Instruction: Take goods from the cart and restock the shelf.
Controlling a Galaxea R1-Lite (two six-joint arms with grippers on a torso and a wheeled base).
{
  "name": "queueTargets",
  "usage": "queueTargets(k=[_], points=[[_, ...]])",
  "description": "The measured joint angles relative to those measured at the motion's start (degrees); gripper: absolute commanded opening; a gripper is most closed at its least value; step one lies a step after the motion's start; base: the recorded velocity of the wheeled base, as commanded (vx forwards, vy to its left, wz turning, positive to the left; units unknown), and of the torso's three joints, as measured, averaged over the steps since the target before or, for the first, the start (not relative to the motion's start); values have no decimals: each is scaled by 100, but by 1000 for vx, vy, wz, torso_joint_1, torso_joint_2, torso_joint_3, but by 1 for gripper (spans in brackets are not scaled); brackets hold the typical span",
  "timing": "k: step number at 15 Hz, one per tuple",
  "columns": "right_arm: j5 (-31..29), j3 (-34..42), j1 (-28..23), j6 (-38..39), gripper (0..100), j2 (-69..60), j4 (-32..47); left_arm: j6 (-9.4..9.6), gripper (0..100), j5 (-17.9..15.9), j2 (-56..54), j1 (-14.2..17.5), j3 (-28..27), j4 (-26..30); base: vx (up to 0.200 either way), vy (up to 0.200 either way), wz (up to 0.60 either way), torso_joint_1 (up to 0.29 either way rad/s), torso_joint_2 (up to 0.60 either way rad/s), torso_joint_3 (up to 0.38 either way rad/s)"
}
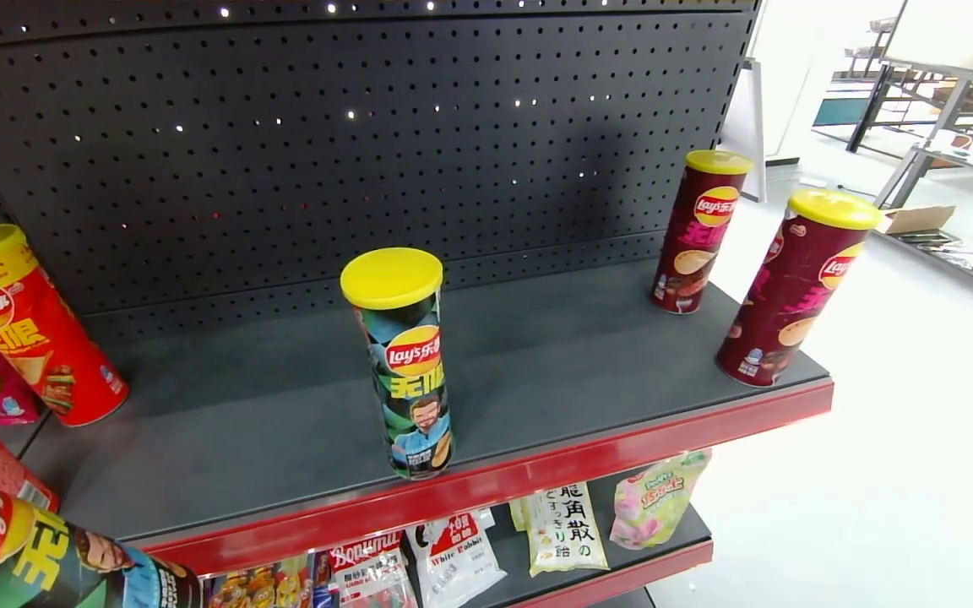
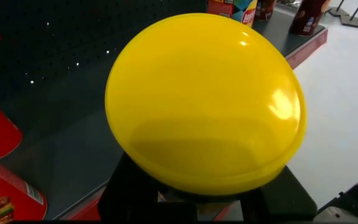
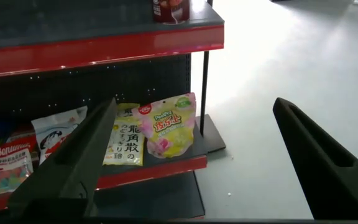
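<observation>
A green chips can with a yellow lid [image 2: 205, 99] sits in my left gripper [image 2: 204, 202], whose dark fingers [image 2: 126, 196] are shut around its body below the lid. The same can [image 1: 39, 557] shows tilted at the lower left of the head view, in front of the shelf's red front edge [image 1: 486, 485]. A matching green can [image 1: 402, 363] stands upright near the front middle of the grey shelf board [image 1: 267, 405]. My right gripper [image 3: 197, 162] hangs open and holds nothing, low down in front of the lower shelf [image 3: 148, 171].
Two maroon cans [image 1: 700, 232] [image 1: 795, 287] stand at the shelf's right end. A red can [image 1: 26, 325] and more packs stand at the left. Candy bags [image 1: 562, 528] lie on the lower shelf. The black pegboard [image 1: 351, 143] backs the shelf.
</observation>
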Motion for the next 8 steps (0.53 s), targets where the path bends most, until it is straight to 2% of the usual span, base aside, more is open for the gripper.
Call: queueTargets(k=[8], points=[[-11, 0, 0, 23, 100, -11, 0, 0, 0, -15, 61, 0, 110, 0, 0, 0, 0, 0, 0, 0]])
